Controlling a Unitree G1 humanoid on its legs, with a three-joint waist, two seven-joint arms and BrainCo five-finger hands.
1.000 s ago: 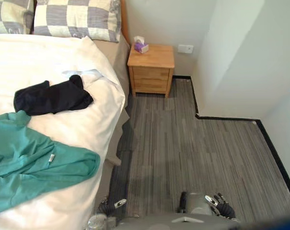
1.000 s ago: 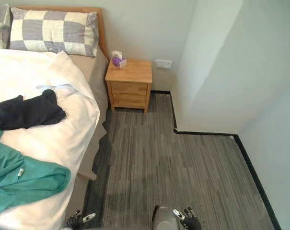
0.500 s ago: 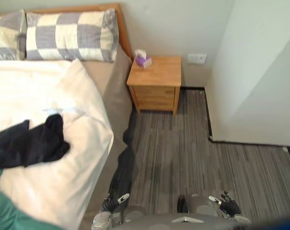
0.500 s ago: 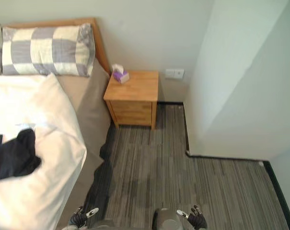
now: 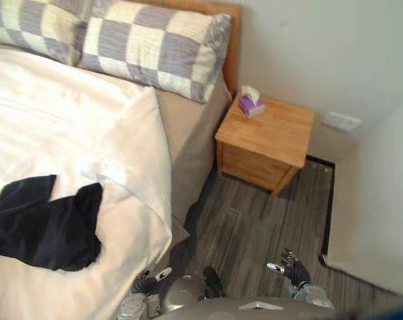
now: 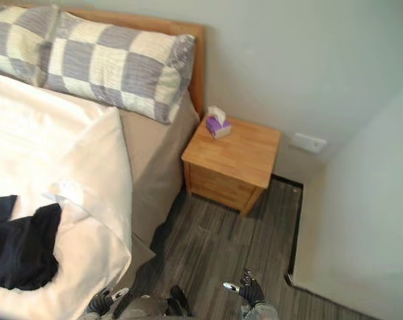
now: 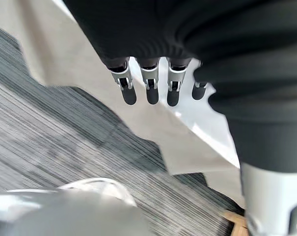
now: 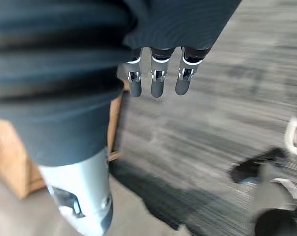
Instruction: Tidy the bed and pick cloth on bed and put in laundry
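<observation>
The black cloth (image 5: 46, 227) lies crumpled at the lower left of the frame on the white bed (image 5: 54, 113), likely soft, light and limp, best pinched at a raised fold, while your left hand (image 7: 150, 88) and right hand (image 8: 157, 81) hang low, loosely open and empty.

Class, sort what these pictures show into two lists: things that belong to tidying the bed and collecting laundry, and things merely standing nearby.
Belongs to the job:
black cloth lying on the bed
white duvet, rumpled
checked pillows
left hand and right hand, both open and empty

Just standing nearby:
bedside table
tissue box on it
wall socket
</observation>
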